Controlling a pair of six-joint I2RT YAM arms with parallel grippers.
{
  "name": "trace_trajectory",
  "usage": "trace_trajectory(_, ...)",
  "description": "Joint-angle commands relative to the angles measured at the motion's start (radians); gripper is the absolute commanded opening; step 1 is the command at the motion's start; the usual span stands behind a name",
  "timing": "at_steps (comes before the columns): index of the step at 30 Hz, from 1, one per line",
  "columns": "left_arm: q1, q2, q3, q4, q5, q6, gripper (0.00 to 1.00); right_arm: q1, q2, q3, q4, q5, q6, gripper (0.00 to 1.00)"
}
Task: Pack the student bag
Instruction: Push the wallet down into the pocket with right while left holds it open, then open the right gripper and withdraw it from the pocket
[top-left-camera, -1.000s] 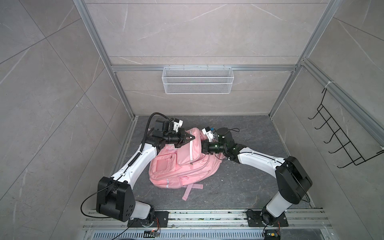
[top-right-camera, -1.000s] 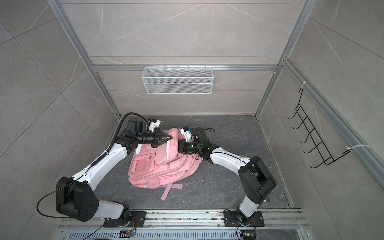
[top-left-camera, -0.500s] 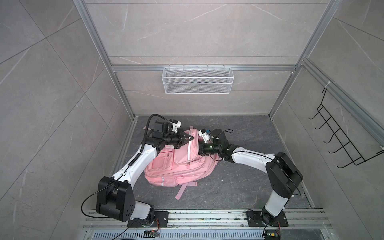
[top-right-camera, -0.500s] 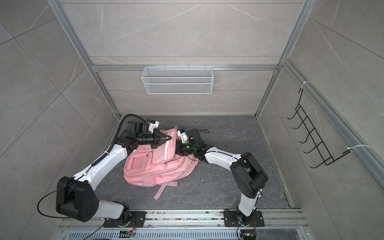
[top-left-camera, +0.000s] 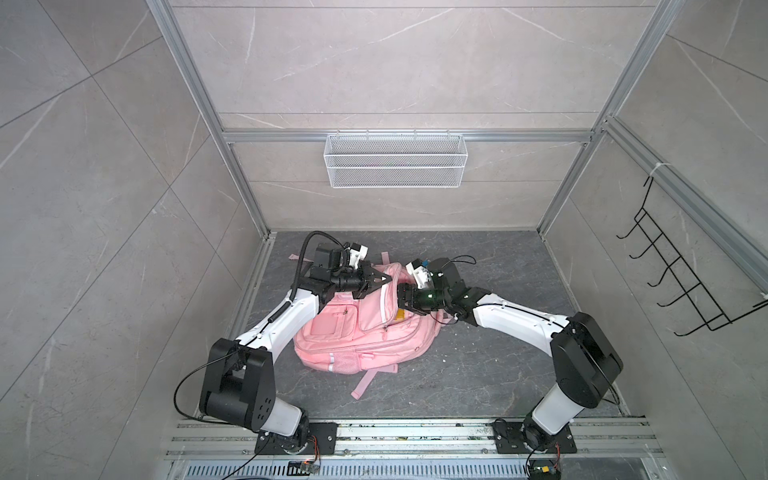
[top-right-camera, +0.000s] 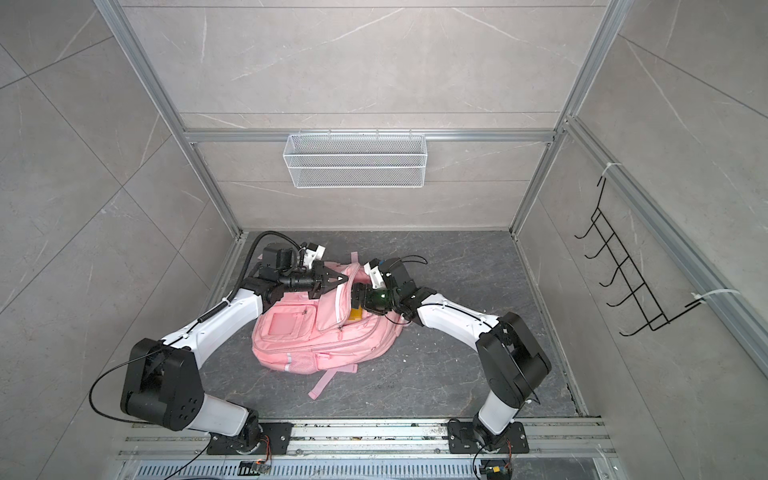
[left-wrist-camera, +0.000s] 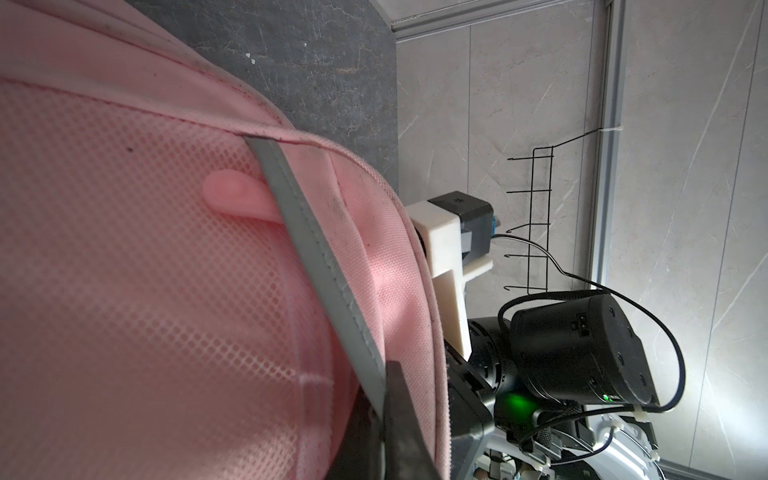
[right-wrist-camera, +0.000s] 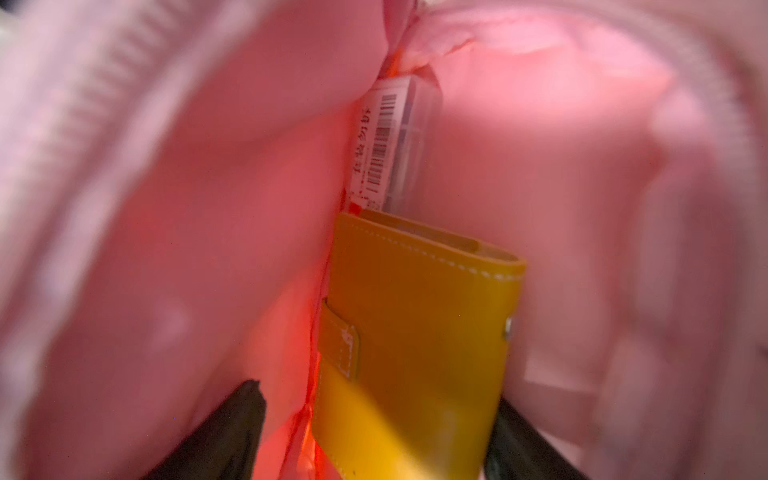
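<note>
Surrounding right pincer (right-wrist-camera: 376, 411): open mouth of student bag (top-left-camera: 357, 332).

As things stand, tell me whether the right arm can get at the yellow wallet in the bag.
Probably yes: the right gripper is inside the student bag, jaws open either side of the yellow wallet, while the left gripper holds the opening up.

Pink student bag (top-left-camera: 365, 332) w/ grey strip (left-wrist-camera: 316, 266); yellow wallet (right-wrist-camera: 415, 324) w/ white stitching (right-wrist-camera: 415, 247)
</note>
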Motion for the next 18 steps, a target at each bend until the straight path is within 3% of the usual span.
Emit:
trace_trajectory(1,0.009,0.028,0.011,0.170,0.027,0.018,0.00,0.006,-0.058,-0.005,-0.043,0.003,-0.047,0.87)
trace_trajectory(10,0.006,0.126,0.038,0.199,0.005,0.021,0.00,-0.019,-0.120,0.014,-0.159,0.086,-0.102,0.89)
trace_trajectory(18,-0.006,0.176,0.079,0.057,-0.072,0.119,0.00,-0.023,-0.219,0.093,-0.519,0.486,-0.199,0.87)
